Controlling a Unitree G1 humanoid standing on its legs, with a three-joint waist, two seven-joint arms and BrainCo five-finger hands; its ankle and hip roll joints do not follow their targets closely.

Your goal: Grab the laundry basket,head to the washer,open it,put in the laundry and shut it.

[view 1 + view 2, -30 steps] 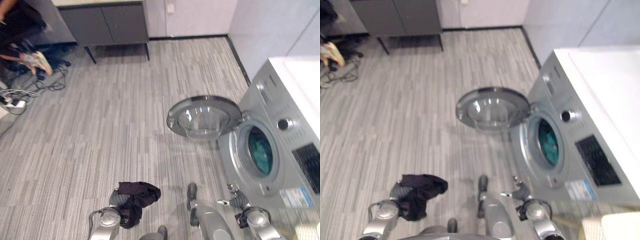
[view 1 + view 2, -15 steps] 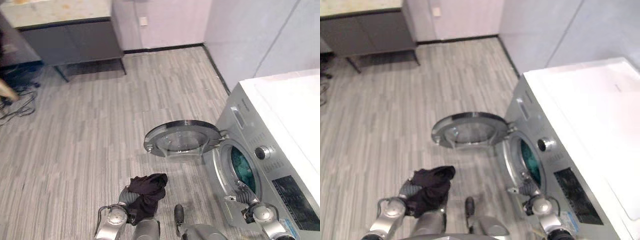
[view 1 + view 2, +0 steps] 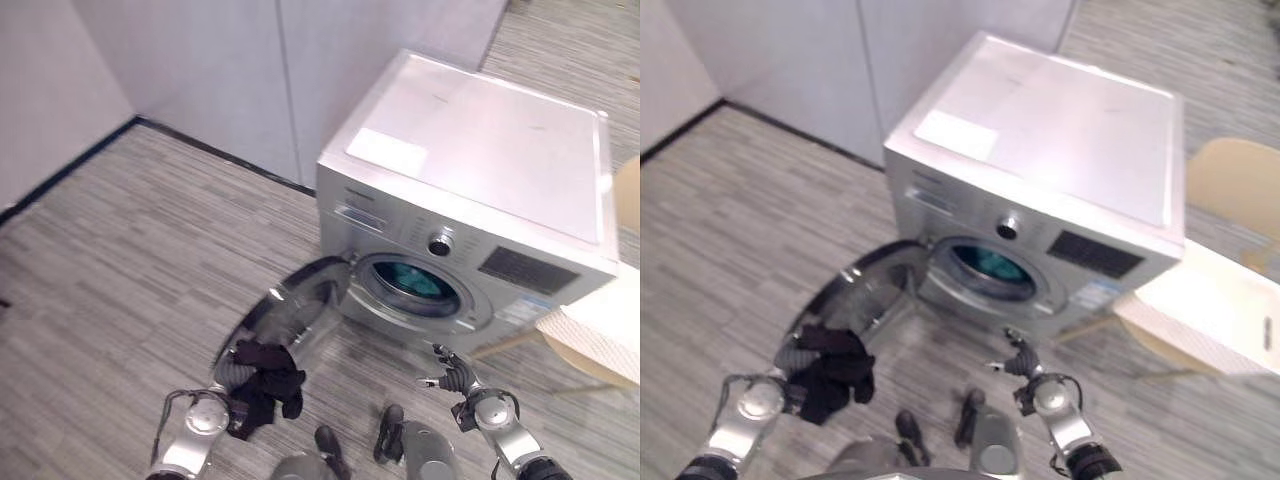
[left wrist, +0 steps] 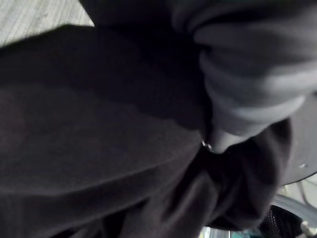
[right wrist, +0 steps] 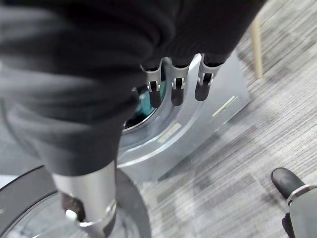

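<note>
Left robot hand (image 3: 235, 400), fingers curled round a bundle of dark laundry (image 3: 264, 385), hangs low in front of the washing machine (image 3: 470, 190), just beside the inner face of its open door (image 3: 290, 315). That door swings out toward the robot's left, so it stands to the left of the round drum opening (image 3: 415, 285), where teal cloth (image 3: 412, 283) already lies. From the left robot hand the opening lies forward and to the right, with no door in between. Right robot hand (image 3: 450, 377), fingers relaxed and holding nothing, hovers just below the opening and is the nearer of the two to it. Judged from this layout, loading requires carrying the bundle forward and rightward to the opening before reaching in.
</note>
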